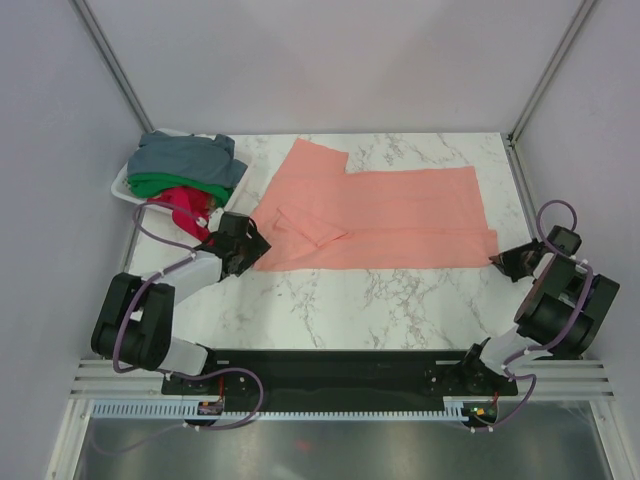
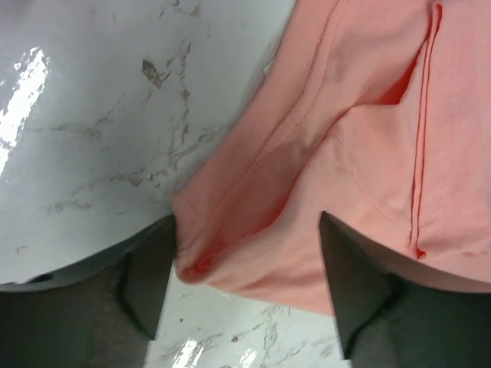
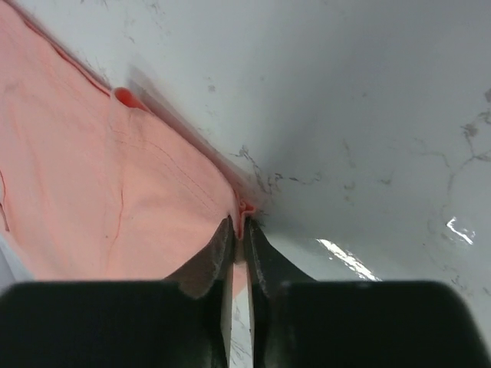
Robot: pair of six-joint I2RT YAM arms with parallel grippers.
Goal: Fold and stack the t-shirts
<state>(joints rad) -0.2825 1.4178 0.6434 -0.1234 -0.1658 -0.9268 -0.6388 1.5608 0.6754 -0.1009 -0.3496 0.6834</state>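
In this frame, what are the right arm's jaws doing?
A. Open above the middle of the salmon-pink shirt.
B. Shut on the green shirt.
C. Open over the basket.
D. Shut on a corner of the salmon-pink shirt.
D: the right wrist view shows the right gripper with its jaws pinched shut on a corner of the salmon-pink shirt.

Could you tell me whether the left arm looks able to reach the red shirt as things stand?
Probably yes: the red shirt spills from the basket beside the left gripper with nothing between them; the gripper is open, though an edge of the pink shirt sits between its fingers.
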